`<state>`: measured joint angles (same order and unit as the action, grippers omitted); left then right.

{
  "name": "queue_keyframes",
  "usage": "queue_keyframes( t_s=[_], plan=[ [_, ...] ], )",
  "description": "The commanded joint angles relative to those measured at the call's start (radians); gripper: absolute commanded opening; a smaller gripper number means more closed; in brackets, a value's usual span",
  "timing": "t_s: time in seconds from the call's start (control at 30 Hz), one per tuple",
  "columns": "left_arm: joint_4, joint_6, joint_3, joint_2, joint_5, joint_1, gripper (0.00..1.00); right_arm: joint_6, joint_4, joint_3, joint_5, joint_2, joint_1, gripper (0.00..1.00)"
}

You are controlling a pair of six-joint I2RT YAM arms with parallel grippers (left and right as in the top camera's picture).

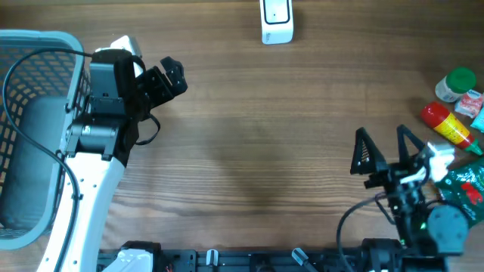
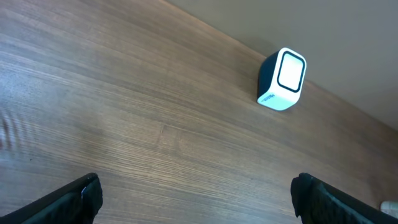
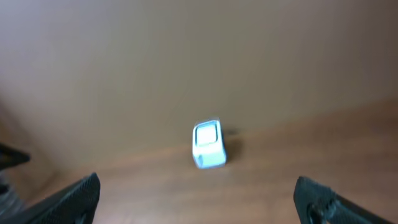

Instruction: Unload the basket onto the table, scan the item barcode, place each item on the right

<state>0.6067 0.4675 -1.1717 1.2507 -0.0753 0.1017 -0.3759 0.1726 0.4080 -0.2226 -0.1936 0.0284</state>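
Note:
The white barcode scanner [image 1: 276,21] stands at the table's far edge, its window facing forward. It also shows in the left wrist view as a scanner [image 2: 283,78] at upper right, and blurred in the right wrist view as a scanner [image 3: 208,144] straight ahead. Grocery items lie at the right edge: a green-capped jar [image 1: 456,83], a red bottle with a yellow label [image 1: 450,125] and a green packet [image 1: 465,185]. My left gripper [image 1: 175,78] [image 2: 196,194] is open and empty at the left. My right gripper [image 1: 383,137] [image 3: 196,194] is open and empty, just left of the items.
A light blue mesh basket [image 1: 72,45] sits at the left edge, beside the left arm. A small pink and white packet [image 1: 470,102] lies among the items. Bare wooden table [image 1: 265,136] stretches between the two grippers.

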Motion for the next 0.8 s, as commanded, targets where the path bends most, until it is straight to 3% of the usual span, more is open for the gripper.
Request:
queue_keyframes(
  t_s=[0.0,0.2,0.43,0.77],
  plan=[
    [-0.003,-0.019,-0.003,0.001,0.01,-0.006,1.0,0.006,-0.126,-0.138,0.075,0.118,-0.005,0.99],
    [-0.003,-0.019,-0.003,0.001,0.01,-0.006,1.0,0.005,-0.345,-0.356,0.077,0.18,-0.005,1.0],
    [-0.003,-0.019,-0.003,0.001,0.01,-0.006,1.0,-0.105,-0.178,-0.402,0.088,0.19,-0.005,1.0],
    [-0.003,-0.019,-0.003,0.001,0.01,-0.006,1.0,-0.105,-0.181,-0.402,0.092,0.189,-0.005,1.0]
  ],
)
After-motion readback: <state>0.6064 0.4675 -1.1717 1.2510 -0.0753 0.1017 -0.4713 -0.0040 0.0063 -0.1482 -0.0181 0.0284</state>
